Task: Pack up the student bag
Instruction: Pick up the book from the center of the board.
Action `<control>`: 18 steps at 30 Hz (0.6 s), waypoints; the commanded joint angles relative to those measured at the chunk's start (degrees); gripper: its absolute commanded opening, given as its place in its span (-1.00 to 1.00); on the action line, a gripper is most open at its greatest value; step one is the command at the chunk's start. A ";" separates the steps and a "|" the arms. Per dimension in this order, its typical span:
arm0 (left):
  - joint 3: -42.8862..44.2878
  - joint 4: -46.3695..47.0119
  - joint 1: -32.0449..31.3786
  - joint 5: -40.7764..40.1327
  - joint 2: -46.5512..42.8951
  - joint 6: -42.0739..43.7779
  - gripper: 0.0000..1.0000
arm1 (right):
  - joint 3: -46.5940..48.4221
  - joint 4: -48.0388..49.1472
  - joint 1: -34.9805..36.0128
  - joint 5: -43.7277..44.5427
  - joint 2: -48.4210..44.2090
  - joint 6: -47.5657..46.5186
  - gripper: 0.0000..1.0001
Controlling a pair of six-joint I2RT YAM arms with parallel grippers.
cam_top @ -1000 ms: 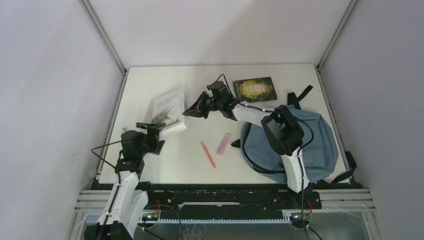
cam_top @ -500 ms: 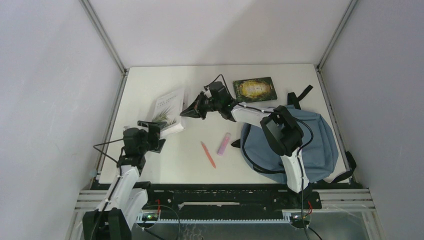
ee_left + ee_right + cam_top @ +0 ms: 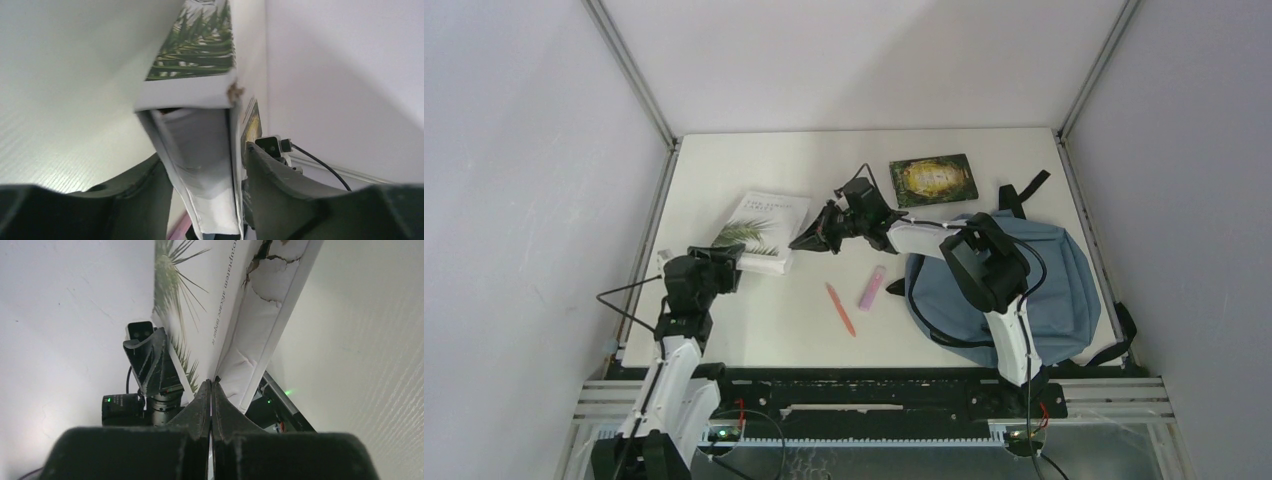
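Grasping the book (image 3: 769,225) with our left end effector (image 3: 724,259) at nine o'clock, we touch it with the clenched right end effector (image 3: 802,241).

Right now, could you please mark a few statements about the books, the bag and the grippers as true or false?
1. The green book lies inside the student bag. False: it lies on the table, outside the bag.
2. The right gripper is shut. True.
3. The white book sits between the left gripper's fingers. True.
4. The pink marker rests on the white book. False: it lies on the table beside the orange pen.
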 commanded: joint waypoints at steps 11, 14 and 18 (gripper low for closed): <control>7.23 6.57 0.47 4.01 4.42 4.71 0.41 | 1.25 5.20 1.74 -5.29 -0.15 -1.27 -1.00; 7.24 7.49 -0.03 4.85 5.50 5.00 0.54 | 2.31 5.40 2.12 -5.96 0.69 -0.98 -1.00; 7.14 8.20 -0.25 5.41 6.12 5.06 0.57 | 3.08 5.68 2.60 -6.43 1.10 -0.82 -1.00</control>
